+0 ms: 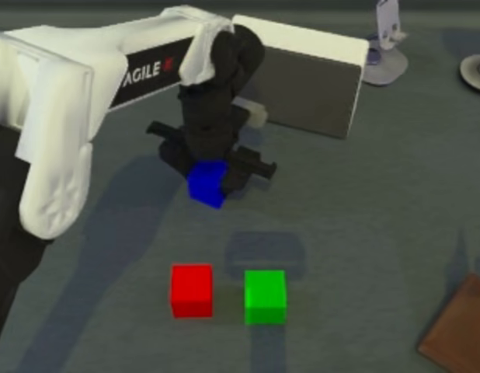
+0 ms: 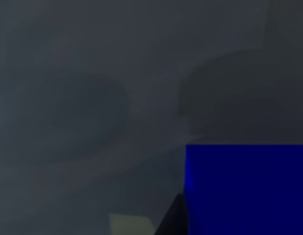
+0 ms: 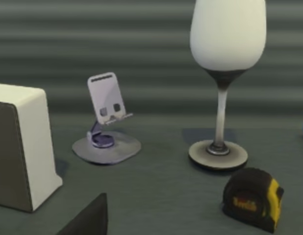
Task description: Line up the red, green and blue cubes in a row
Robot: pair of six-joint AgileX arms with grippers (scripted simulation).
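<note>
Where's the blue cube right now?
In the top view the blue cube is held in the left pincer, left of centre, farther back than the red cube and green cube.

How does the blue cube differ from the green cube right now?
The blue cube is held in the left gripper, up off the table; the green cube sits free on the table. Blue is turned askew to the table edges; green lies square, in line beside the red cube. Blue is farther back, outside that row. Both look the same size and are plain and matte.
</note>
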